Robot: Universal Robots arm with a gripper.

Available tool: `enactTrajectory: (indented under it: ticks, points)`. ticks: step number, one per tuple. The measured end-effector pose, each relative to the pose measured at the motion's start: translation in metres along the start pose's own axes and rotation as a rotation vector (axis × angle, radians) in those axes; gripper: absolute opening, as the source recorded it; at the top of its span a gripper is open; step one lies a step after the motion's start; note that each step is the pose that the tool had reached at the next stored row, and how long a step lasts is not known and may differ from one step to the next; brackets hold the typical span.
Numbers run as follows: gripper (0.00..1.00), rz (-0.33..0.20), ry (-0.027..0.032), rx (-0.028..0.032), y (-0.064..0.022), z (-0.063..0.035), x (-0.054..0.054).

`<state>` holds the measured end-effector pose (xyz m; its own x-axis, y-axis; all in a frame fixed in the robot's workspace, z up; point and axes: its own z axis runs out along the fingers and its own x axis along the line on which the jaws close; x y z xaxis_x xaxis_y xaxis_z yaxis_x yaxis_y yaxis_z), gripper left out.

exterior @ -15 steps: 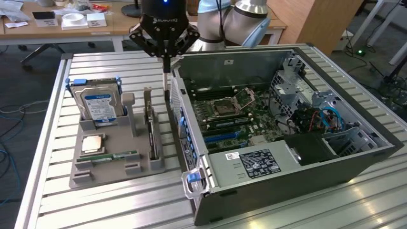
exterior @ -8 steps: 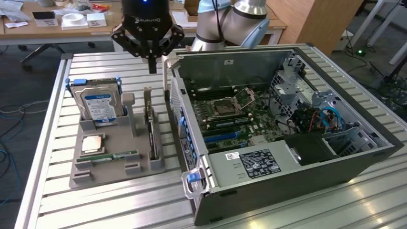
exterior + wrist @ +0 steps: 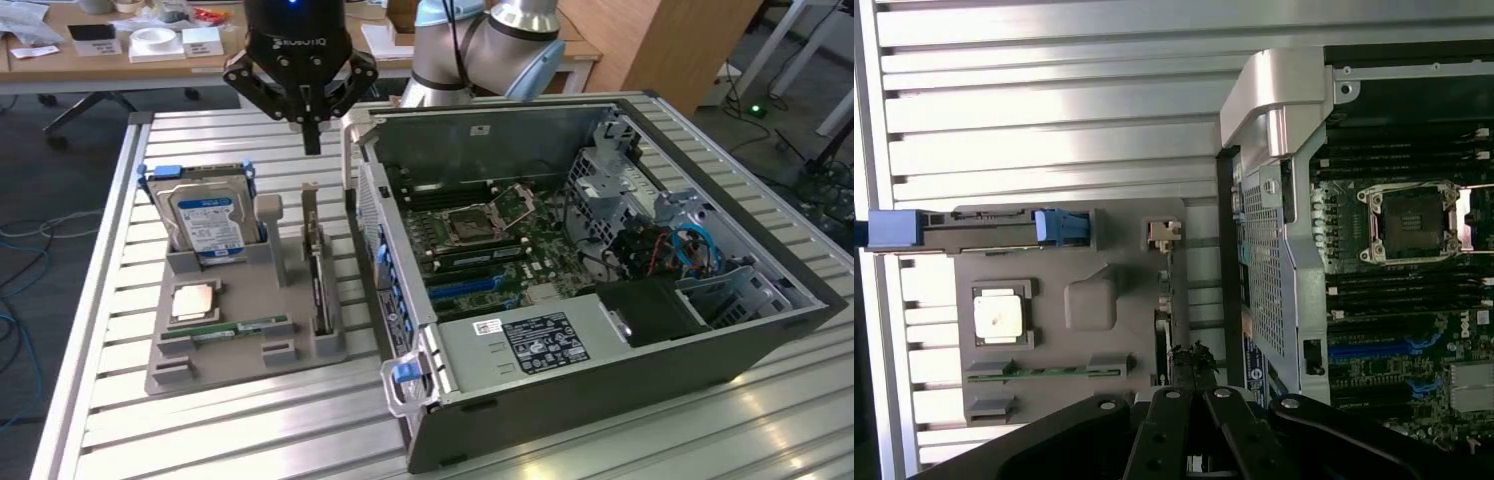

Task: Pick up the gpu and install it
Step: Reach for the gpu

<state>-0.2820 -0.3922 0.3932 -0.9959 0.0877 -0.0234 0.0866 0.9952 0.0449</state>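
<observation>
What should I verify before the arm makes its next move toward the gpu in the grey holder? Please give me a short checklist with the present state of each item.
1. Gripper empty: ok, it holds nothing.
2. Gripper open for the card: not ok, it is shut.
3. gpu upright in the grey holder: ok.
4. Gripper exactly over the gpu: cannot tell; it hangs above the holder, roughly over the card.
5. Computer case open, motherboard exposed: ok.
6. Blue slots free: ok, no card stands in them.
</observation>
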Motion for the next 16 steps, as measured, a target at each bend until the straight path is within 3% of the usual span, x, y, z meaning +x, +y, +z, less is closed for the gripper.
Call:
enactTrajectory:
  ticks: [8, 16]
  points:
    - [0.11, 0.000, 0.0001, 0.0002, -0.0036, -0.0003, 0.006]
    - [0.11, 0.000, -0.0002, 0.0027, -0.0196, -0.0010, 0.006]
